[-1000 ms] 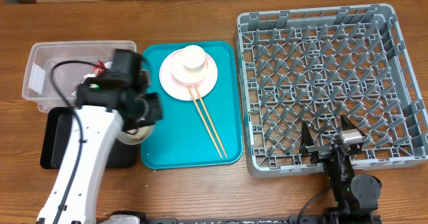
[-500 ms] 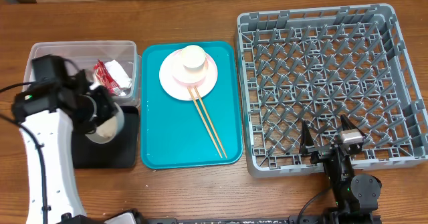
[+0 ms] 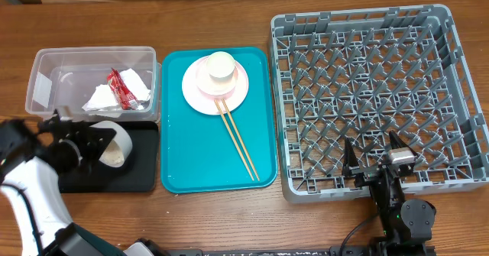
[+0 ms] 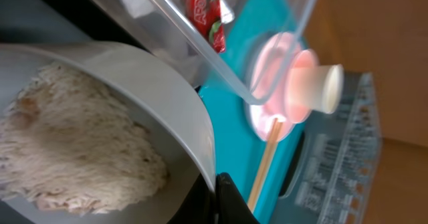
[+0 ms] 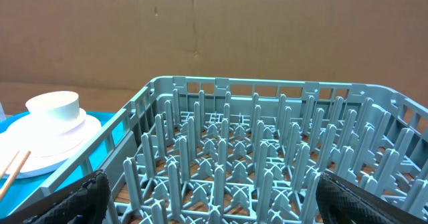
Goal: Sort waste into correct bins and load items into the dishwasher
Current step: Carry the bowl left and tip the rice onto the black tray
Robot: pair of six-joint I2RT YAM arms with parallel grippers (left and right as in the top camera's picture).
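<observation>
- The left gripper, at the table's 8 o'clock, is pinched tight on the rim of a pale bowl. The bowl is tipped on its side over the black tray, with rice inside.
- The clear tub, at 12 o'clock from that tray, holds the red wrapper and napkin.
- On the teal tray, the cup sits on the pink plate; the chopsticks point from it toward 5 o'clock.
- The right gripper, jaws wide and empty, hangs at the dish rack's 6 o'clock edge.

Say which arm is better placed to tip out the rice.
Left: the left tool holds the rice bowl over the black tray; the right tool is open at the rack.
</observation>
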